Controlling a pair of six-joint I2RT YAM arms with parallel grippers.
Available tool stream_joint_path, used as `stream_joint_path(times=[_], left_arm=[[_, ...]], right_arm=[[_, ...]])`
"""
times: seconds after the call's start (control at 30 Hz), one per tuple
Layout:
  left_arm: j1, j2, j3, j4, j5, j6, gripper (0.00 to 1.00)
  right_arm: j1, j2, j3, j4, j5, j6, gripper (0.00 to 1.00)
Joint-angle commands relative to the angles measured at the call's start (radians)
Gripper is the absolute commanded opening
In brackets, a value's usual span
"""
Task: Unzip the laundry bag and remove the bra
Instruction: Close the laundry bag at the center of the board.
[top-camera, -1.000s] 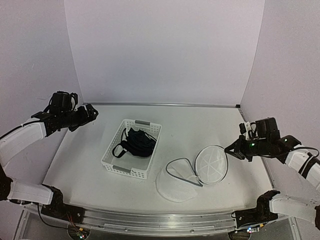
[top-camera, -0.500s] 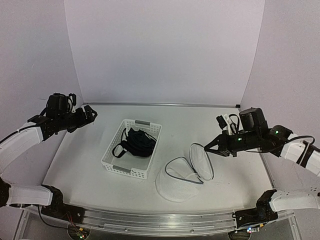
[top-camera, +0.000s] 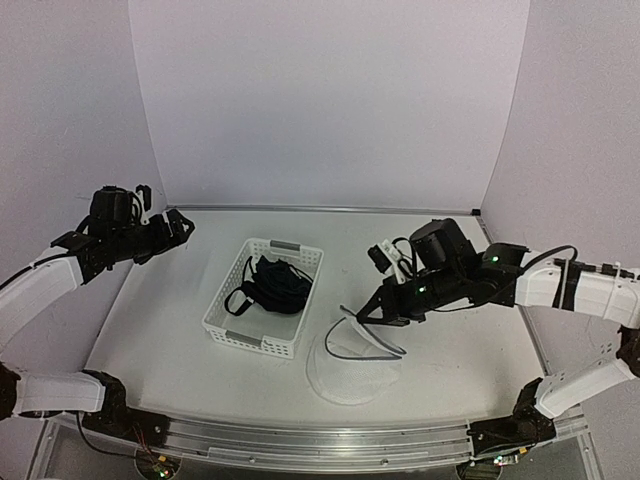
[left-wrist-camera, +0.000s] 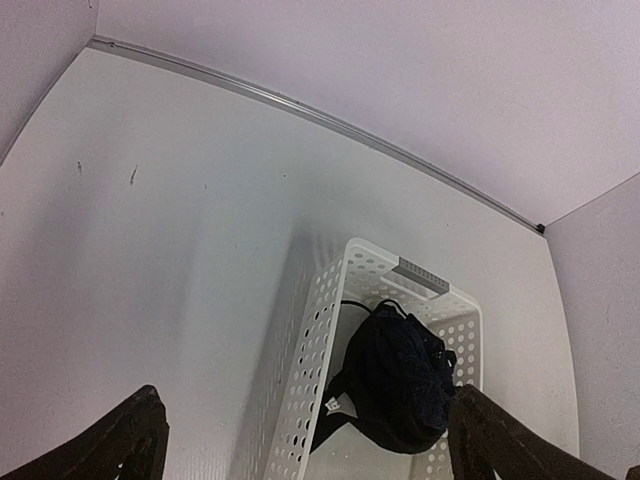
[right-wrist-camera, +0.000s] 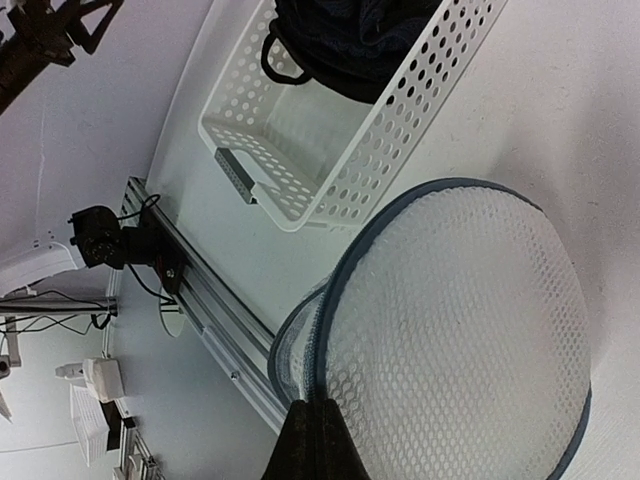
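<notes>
The laundry bag (top-camera: 350, 368), white mesh with a dark rim, lies on the table right of the white basket (top-camera: 222, 322). My right gripper (top-camera: 363, 316) is shut on the edge of its round lid flap and holds the flap tilted over the bag's body. In the right wrist view the shut fingertips (right-wrist-camera: 318, 435) pinch the dark rim of the mesh lid (right-wrist-camera: 460, 330). The bra (top-camera: 272, 284), a black bundle, lies inside the basket; it also shows as the bra (left-wrist-camera: 400, 375). My left gripper (top-camera: 178, 227) hangs open, far left of the basket, holding nothing.
The basket's rim (left-wrist-camera: 335, 290) fills the lower middle of the left wrist view. The back wall's metal strip (top-camera: 320, 209) runs behind the table. A metal rail (top-camera: 300, 440) edges the near side, with both arm bases on it.
My right gripper has swung left, carrying the round lid flap from held open to the right to folded over the bag's body. The left arm has barely shifted.
</notes>
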Motion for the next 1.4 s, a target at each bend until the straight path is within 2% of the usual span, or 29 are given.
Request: stream_joint_path(times=[0.0, 0.4, 0.83, 1.17, 1.2, 1.37], left_arm=[[-0.001, -0.021, -0.008, 0.030, 0.016, 0.016, 0.98], [-0.001, -0.016, -0.008, 0.032, 0.022, 0.019, 0.98], [0.000, -0.012, -0.005, 0.031, 0.029, 0.020, 0.98], [0.000, -0.012, -0.001, 0.030, 0.033, 0.021, 0.98], [0.000, -0.012, -0.001, 0.031, 0.033, 0.020, 0.98], [-0.001, -0.005, 0.000, 0.032, 0.040, 0.017, 0.98]], right_arm=[[0.074, 0.083, 0.087, 0.032, 0.039, -0.047, 0.00], [0.226, 0.259, 0.153, -0.040, 0.076, -0.134, 0.00], [0.346, 0.500, 0.114, -0.051, 0.145, -0.168, 0.00], [0.352, 0.468, 0.114, -0.048, 0.216, -0.163, 0.00], [0.352, 0.457, 0.115, -0.049, 0.233, -0.158, 0.01], [0.352, 0.384, 0.118, -0.056, 0.309, -0.142, 0.22]])
